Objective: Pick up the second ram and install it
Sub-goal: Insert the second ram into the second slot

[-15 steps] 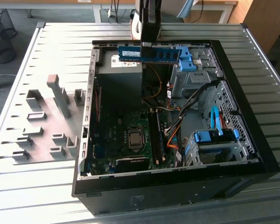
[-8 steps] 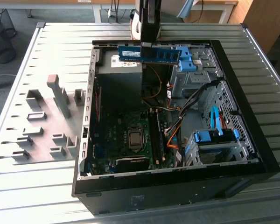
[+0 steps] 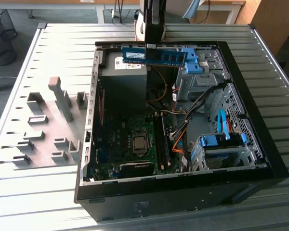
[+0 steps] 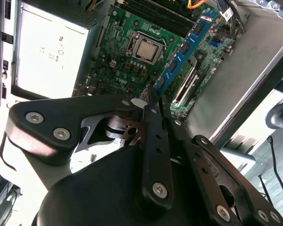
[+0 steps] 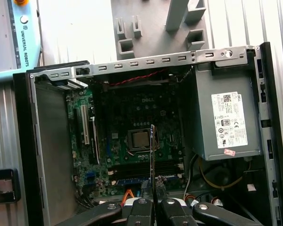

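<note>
1. Blue circuit board with a row of black chips: the second ram (image 3: 159,57) is hanging level directly beneath the end effector (image 3: 151,45), above the open computer case (image 3: 183,195).
2. The end effector is clamping the stick by its upper long edge, near mid-length, with its fingers closed on the two flat faces. In both wrist views the stick is projecting straight out from the fingertips.
3. Handling, as judged: the stick is looking light, stiff and thin, with fragile chips and a fragile contact edge. The mid-length hold is balancing it and is leaving the contact edge, away from the end effector, bare.
4. Edges: the power supply (image 3: 123,82) is sitting below the end effector. A light-blue bracket (image 3: 192,61) is standing just off one end of the stick; whether they are touching cannot be told.
5. Open room: the memory slots (image 3: 162,139) on the motherboard (image 3: 130,144) are lying well below the end effector, with orange cables (image 3: 179,137) crowding one side.
</note>
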### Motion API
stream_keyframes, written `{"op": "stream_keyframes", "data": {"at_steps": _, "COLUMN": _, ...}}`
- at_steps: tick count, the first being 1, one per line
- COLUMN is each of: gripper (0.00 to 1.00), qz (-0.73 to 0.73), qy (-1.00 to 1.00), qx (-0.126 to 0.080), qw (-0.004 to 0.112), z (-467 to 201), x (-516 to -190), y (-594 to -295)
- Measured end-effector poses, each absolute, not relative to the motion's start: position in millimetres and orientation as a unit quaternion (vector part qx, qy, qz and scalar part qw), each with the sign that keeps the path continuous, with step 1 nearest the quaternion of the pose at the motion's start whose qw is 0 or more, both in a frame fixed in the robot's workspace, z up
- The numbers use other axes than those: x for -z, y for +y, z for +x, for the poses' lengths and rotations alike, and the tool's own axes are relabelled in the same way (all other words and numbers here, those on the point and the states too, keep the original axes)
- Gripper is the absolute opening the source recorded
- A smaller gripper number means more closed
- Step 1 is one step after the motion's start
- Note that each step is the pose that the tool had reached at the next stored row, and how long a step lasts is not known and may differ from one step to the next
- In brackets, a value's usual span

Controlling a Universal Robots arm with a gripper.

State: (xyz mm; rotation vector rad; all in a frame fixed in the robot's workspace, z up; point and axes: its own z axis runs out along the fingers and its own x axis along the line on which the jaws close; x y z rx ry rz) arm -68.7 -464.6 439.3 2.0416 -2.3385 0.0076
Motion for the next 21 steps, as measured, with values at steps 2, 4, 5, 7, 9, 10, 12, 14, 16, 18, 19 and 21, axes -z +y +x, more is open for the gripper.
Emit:
{"op": "stream_keyframes", "data": {"at_steps": 2, "gripper": 0.14, "qz": 0.656, "qy": -0.755, "qx": -0.002, "qw": 0.019, "z": -68.8, "x": -439.2, "y": -464.6}}
{"op": "stream_keyframes", "data": {"at_steps": 4, "gripper": 0.14, "qz": 0.654, "qy": -0.756, "qx": -0.002, "qw": 0.019, "z": -68.8, "x": -439.1, "y": -464.6}}
{"op": "stream_keyframes", "data": {"at_steps": 5, "gripper": 0.14, "qz": 0.654, "qy": -0.757, "qx": -0.002, "qw": 0.019, "z": -68.7, "x": -439.0, "y": -464.6}}
{"op": "stream_keyframes", "data": {"at_steps": 7, "gripper": 0.14, "qz": 0.652, "qy": -0.758, "qx": -0.002, "qw": 0.019, "z": -68.7, "x": -438.9, "y": -464.6}}
{"op": "stream_keyframes", "data": {"at_steps": 9, "gripper": 0.14, "qz": 0.651, "qy": -0.759, "qx": -0.002, "qw": 0.019, "z": -68.7, "x": -438.7, "y": -464.6}}
{"op": "stream_keyframes", "data": {"at_steps": 10, "gripper": 0.14, "qz": 0.650, "qy": -0.760, "qx": -0.002, "qw": 0.019, "z": -68.7, "x": -438.7, "y": -464.6}}
{"op": "stream_keyframes", "data": {"at_steps": 12, "gripper": 0.14, "qz": 0.648, "qy": -0.761, "qx": -0.002, "qw": 0.019, "z": -68.7, "x": -438.5, "y": -464.6}}
{"op": "stream_keyframes", "data": {"at_steps": 14, "gripper": 0.14, "qz": 0.647, "qy": -0.762, "qx": -0.002, "qw": 0.019, "z": -68.8, "x": -438.4, "y": -464.6}}
{"op": "stream_keyframes", "data": {"at_steps": 16, "gripper": 0.14, "qz": 0.645, "qy": -0.764, "qx": -0.002, "qw": 0.019, "z": -68.7, "x": -438.2, "y": -464.6}}
{"op": "stream_keyframes", "data": {"at_steps": 18, "gripper": 0.14, "qz": 0.643, "qy": -0.765, "qx": -0.002, "qw": 0.019, "z": -68.7, "x": -438.1, "y": -464.6}}
{"op": "stream_keyframes", "data": {"at_steps": 19, "gripper": 0.14, "qz": 0.643, "qy": -0.766, "qx": -0.002, "qw": 0.019, "z": -68.7, "x": -438.0, "y": -464.6}}
{"op": "stream_keyframes", "data": {"at_steps": 21, "gripper": 0.14, "qz": 0.641, "qy": -0.767, "qx": -0.002, "qw": 0.019, "z": -68.8, "x": -437.9, "y": -464.6}}
